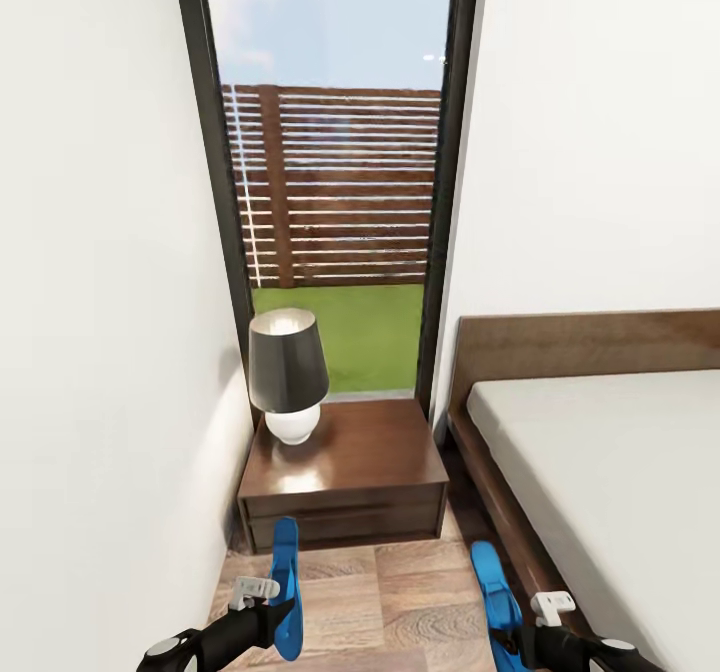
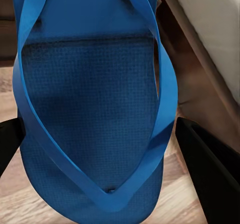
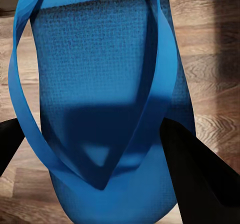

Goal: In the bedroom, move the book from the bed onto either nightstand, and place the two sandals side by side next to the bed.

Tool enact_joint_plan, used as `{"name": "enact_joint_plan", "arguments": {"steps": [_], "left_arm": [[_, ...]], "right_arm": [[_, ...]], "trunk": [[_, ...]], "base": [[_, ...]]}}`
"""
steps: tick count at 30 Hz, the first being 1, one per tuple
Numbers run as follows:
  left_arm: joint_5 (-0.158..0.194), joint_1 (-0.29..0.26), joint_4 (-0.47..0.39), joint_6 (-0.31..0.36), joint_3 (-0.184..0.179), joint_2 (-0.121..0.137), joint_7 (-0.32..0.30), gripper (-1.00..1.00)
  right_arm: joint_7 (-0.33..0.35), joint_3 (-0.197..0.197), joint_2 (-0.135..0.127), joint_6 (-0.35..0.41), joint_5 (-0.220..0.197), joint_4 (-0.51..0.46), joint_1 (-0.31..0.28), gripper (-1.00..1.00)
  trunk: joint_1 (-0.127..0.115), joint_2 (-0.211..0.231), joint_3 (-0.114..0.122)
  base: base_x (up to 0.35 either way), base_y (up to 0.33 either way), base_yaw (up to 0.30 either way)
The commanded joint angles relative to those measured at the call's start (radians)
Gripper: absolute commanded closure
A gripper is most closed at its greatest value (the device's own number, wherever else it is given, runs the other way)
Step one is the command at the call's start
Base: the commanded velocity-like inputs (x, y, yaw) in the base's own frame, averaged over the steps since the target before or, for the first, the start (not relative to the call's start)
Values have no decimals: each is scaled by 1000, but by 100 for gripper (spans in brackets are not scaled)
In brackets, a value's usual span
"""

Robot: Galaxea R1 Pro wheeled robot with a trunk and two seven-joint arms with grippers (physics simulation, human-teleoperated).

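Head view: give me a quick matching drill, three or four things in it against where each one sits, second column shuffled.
Things:
1. lamp
2. nightstand
3. bed
4. left-hand sandal

Places:
A. at the right, along the wall
B. over the wood floor, at the left tool
C. below the tall window
D. on the glossy dark top, near the left wall

Pairs: 1-D, 2-C, 3-A, 4-B

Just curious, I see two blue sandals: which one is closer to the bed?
The sandal at the right gripper, beside the bed frame. The other sandal, at the left gripper, is nearer the wall.
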Motion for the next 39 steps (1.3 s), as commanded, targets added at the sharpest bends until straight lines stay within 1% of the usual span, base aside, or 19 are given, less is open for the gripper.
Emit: {"name": "enact_joint_plan", "arguments": {"steps": [1,19,25,39], "left_arm": [[-4,-1,0,1,6,-1,-6,100],[-4,-1,1,1,6,-1,-6,100],[-4,-1,0,1,6,-6,-6,100],[-4,-1,1,1,6,-7,-6,100]], "right_arm": [[2,9,0,-2,-9,1,-1,100],[2,9,0,-2,-9,1,-1,100],[2,9,0,-2,-9,1,-1,100],[2,9,0,-2,-9,1,-1,100]], "trunk": [[-4,7,2],[-73,133,59],[-96,175,77],[-150,273,121]], "base": [[0,0,0],[0,0,0],[0,0,0],[0,0,0]]}}
